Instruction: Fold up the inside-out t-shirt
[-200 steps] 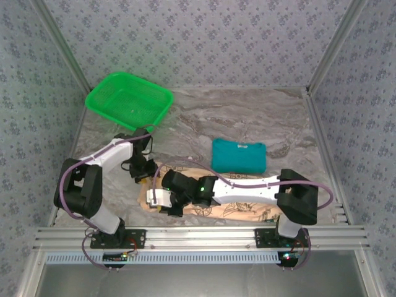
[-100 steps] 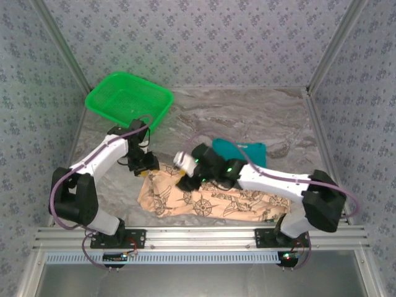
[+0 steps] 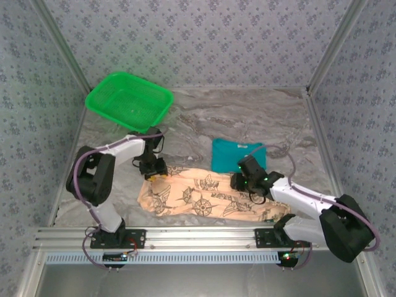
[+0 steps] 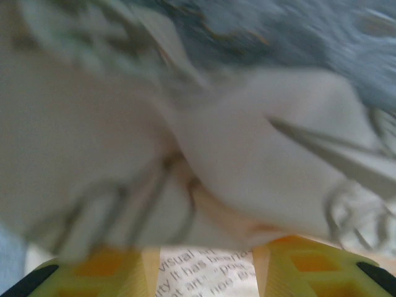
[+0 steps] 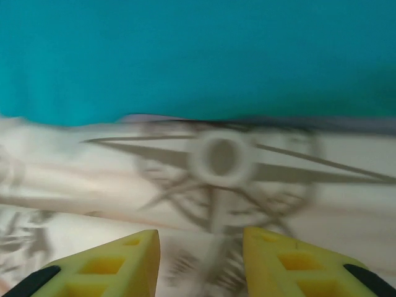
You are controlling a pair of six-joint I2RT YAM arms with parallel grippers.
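Close left gripper (image 3: pixel 152 171) and right gripper (image 3: pixel 241 182), both standing apart, on far edge of inside-out t-shirt (image 3: pixel 204 199) lying along near surface (image 3: pixel 247 117); pinch evenly, clear of folded teal garment (image 3: pixel 226 154).

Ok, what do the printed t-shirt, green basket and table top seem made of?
T-shirt: soft matte cloth; it wrinkles and drapes. Green basket: probably moulded plastic, bright, with mesh walls. Table: grey veined marble look; real stone or laminate unclear.

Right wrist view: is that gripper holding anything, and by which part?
Nothing is held: the right gripper stands open over the printed t-shirt.
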